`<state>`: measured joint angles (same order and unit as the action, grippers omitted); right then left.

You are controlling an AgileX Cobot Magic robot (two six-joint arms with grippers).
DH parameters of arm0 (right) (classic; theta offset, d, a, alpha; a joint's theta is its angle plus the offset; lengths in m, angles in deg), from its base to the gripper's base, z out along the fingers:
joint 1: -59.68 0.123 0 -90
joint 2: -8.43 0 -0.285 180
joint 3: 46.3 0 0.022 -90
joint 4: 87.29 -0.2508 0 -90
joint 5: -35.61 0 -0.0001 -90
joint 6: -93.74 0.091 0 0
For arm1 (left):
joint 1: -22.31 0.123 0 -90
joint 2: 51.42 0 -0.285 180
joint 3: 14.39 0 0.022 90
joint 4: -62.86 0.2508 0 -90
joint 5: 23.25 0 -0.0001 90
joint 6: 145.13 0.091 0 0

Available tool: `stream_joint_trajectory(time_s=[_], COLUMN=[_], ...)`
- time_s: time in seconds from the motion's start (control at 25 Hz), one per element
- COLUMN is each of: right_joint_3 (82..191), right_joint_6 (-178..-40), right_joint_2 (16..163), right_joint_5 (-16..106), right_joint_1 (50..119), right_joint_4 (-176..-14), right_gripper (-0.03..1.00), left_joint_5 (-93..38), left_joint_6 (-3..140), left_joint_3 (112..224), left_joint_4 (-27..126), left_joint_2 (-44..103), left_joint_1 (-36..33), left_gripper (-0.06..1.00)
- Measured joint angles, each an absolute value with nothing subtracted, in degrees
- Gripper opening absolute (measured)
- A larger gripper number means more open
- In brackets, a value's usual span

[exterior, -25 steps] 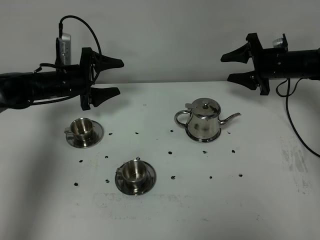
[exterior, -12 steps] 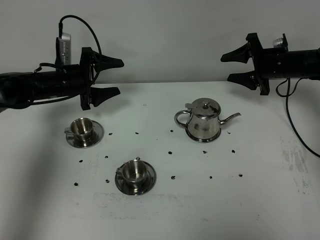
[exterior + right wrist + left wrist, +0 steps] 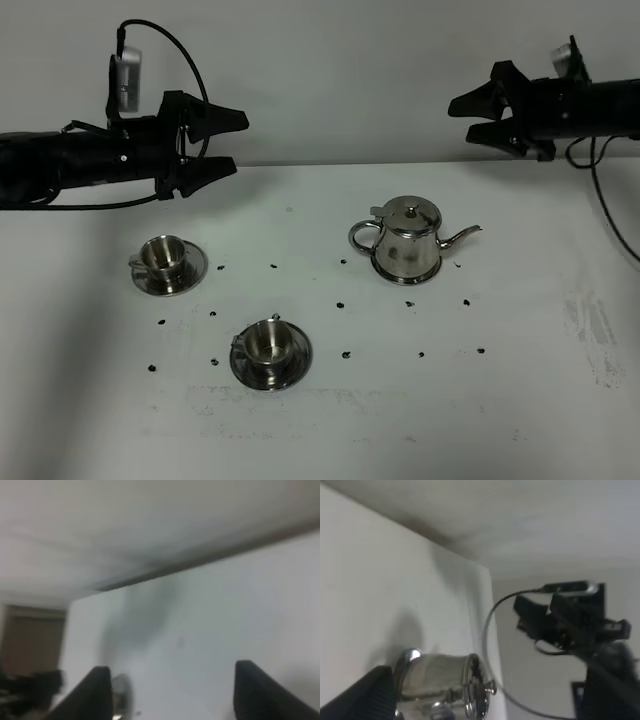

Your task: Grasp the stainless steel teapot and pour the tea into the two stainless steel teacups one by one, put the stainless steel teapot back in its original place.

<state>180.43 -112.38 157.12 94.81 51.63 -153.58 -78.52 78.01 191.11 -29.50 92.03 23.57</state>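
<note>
The stainless steel teapot (image 3: pixel 405 240) stands upright right of the table's middle, spout pointing right, handle to the left. It also shows in the left wrist view, teapot (image 3: pixel 445 682), far ahead of the fingers. One teacup on its saucer (image 3: pixel 166 262) sits at the left, and the other teacup (image 3: pixel 269 350) is nearer the front. My left gripper (image 3: pixel 238 142) hovers open, high above the left cup. My right gripper (image 3: pixel 460 121) hangs open in the air at the back right, well above the teapot. Its two fingers (image 3: pixel 95 692) frame mostly bare table in the blurred right wrist view.
Small dark specks (image 3: pixel 342 303) are scattered over the white table (image 3: pixel 520 400). A grey wall runs behind the table. A black cable (image 3: pixel 605 225) hangs from the right arm.
Both arms have lifted slightly and rolled about their wrists, so the jaws look narrower from above. The right gripper has shifted a little to the right. Teapot and cups have not moved.
</note>
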Motion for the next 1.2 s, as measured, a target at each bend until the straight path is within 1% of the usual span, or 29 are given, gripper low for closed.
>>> stream_joint_trajectory(time_s=[0.16, 0.28, 0.36, 0.52, 0.64, 0.76, 0.88, 1.12, 1.2], right_joint_3=[185.50, 186.94, 187.05, 187.05, 187.05, 187.05, 184.62, 174.16, 168.33], right_joint_6=[-113.14, -112.84, -111.29, -108.51, -106.11, -104.47, -104.30, -104.67, -106.20], right_joint_2=[154.25, 152.21, 151.31, 149.02, 145.72, 141.01, 135.25, 123.60, 118.84], right_joint_5=[94.27, 92.29, 91.62, 92.96, 93.97, 95.40, 95.90, 94.15, 90.60], right_joint_1=[51.84, 52.45, 53.00, 53.94, 54.49, 54.61, 55.25, 57.61, 58.19], right_joint_4=[-140.06, -128.47, -121.08, -109.96, -103.82, -102.44, -101.79, -103.05, -106.42], right_gripper=[0.47, 0.46, 0.46, 0.46, 0.46, 0.46, 0.45, 0.41, 0.41], left_joint_5=[-74.61, -69.36, -66.66, -66.24, -66.15, -66.26, -66.01, -62.56, -61.18], left_joint_6=[80.84, 80.80, 79.43, 74.14, 70.92, 69.52, 69.29, 68.97, 67.85], left_joint_3=[191.11, 191.11, 191.11, 191.11, 191.11, 191.03, 188.13, 174.54, 169.83], left_joint_4=[-20.91, -6.32, 3.29, 19.48, 25.52, 28.81, 30.92, 35.01, 35.38], left_joint_2=[87.39, 83.31, 80.82, 75.29, 70.25, 64.68, 58.22, 45.06, 40.23], left_joint_1=[23.57, 23.37, 23.01, 22.20, 22.13, 22.13, 22.13, 22.36, 22.95], left_gripper=[0.70, 0.67, 0.65, 0.63, 0.63, 0.63, 0.63, 0.63, 0.63])
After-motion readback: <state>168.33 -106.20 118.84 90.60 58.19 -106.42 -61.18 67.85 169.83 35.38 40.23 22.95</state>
